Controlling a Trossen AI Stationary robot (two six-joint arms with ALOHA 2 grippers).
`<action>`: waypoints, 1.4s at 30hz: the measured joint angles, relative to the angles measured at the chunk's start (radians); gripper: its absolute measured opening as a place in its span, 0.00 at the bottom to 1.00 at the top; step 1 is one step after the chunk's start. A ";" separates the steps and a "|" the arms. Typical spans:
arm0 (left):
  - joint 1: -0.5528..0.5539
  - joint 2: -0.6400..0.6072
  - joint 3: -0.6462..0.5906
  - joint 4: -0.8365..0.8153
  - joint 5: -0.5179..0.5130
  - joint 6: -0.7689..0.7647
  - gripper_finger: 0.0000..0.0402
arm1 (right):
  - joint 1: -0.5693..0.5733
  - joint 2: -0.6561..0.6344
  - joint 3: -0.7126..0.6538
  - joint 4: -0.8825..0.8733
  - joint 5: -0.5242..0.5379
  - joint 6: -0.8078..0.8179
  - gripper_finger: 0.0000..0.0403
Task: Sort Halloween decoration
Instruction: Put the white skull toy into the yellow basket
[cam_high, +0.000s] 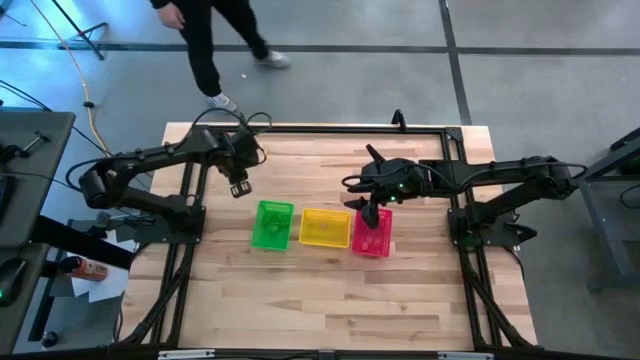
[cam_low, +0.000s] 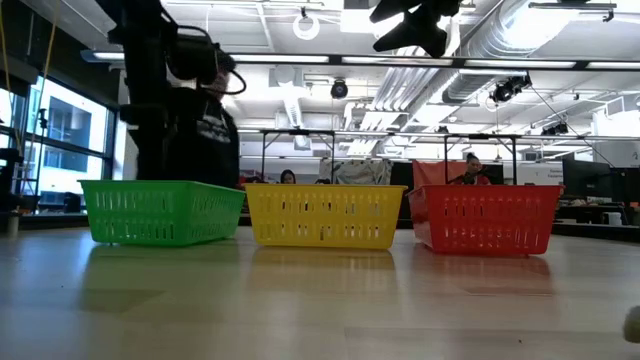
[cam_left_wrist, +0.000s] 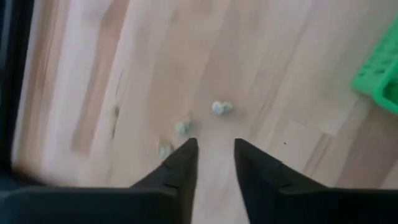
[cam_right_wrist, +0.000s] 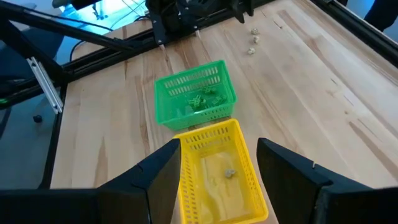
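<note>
Left gripper (cam_left_wrist: 214, 152) fingers apart over three tiny pale trinkets (cam_left_wrist: 221, 108) near green plastic basket (cam_left_wrist: 379, 78), right gripper (cam_right_wrist: 217, 155) spread empty facing yellow plastic basket (cam_right_wrist: 214, 168).

pale smooth wood table (cam_high: 330, 290), slotted plastic baskets (cam_low: 325, 215)

Three baskets (cam_high: 320, 228) stand in a row mid-table, with three trinkets (cam_left_wrist: 219, 108) lying apart behind the leftmost one.

Three pale trinkets (cam_left_wrist: 221, 108) loose on bare wood, spaced apart.
</note>
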 joint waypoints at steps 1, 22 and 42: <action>0.006 0.000 -0.010 0.020 0.012 0.059 0.27 | 0.000 0.000 0.000 0.001 0.002 0.001 0.51; 0.008 0.001 -0.211 0.315 0.045 0.725 0.49 | 0.001 0.000 0.000 0.047 0.064 -0.015 0.51; 0.019 0.220 -0.210 0.406 0.026 0.867 0.47 | 0.001 0.000 0.000 0.044 0.086 0.038 0.51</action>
